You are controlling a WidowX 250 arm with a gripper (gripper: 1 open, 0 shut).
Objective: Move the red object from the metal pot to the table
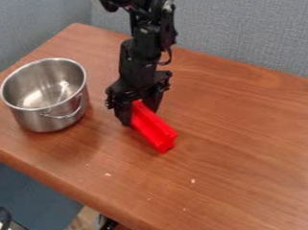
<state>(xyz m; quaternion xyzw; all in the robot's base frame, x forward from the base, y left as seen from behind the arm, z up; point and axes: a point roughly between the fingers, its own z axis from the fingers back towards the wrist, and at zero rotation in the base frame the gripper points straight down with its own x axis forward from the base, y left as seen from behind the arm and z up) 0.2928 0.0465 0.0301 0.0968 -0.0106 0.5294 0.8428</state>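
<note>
Red block (pixel 154 131) lies flat on the table (pixel 235 142), well apart from the pot (pixel 45 93), which looks empty. My gripper (pixel 135 107) points down over the block's far end, one finger on each side of it (straddling, so a squeeze would catch it across its narrow width). Fingers sit close to the block; whether they press it I cannot tell. The block lies out of the pot, and the task does not look done yet.
</note>
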